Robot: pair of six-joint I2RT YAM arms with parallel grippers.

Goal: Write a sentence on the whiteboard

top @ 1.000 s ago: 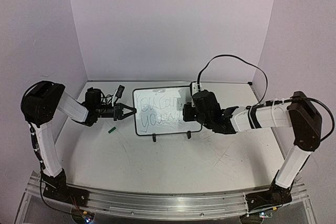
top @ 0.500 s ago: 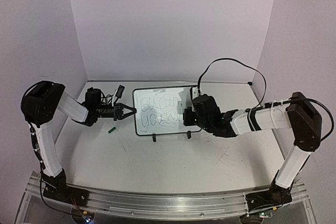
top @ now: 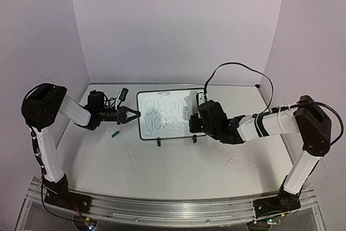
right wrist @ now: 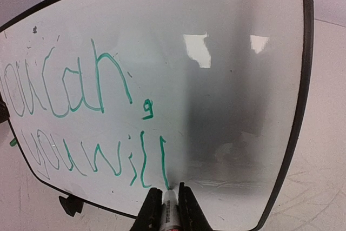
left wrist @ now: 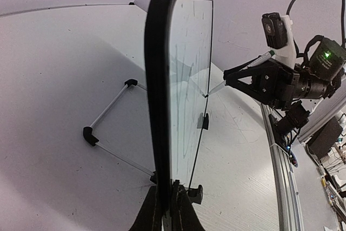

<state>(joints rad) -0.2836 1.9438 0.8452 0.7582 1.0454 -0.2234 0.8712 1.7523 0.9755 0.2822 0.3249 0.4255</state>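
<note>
The right gripper [right wrist: 166, 203], clenched on a green marker [right wrist: 168, 212], has moved down only slightly over the last second, in the lower part of the whiteboard [right wrist: 243, 79]. The tip now sits at the foot of the final "l". The left gripper [left wrist: 164, 212] has not moved and stays clamped on the board's left frame, holding it upright at mid-table between the two arms. The sentence [right wrist: 86, 117], in green, reads roughly "You can, you will", so the writing looks all but finished, with only lifting the tip away seemingly left. Counted: two arms, one board on two feet [top: 158, 143], one marker, two lines of words, and one small green piece [top: 114, 132], perhaps a cap, on the table [top: 162, 171].
</note>
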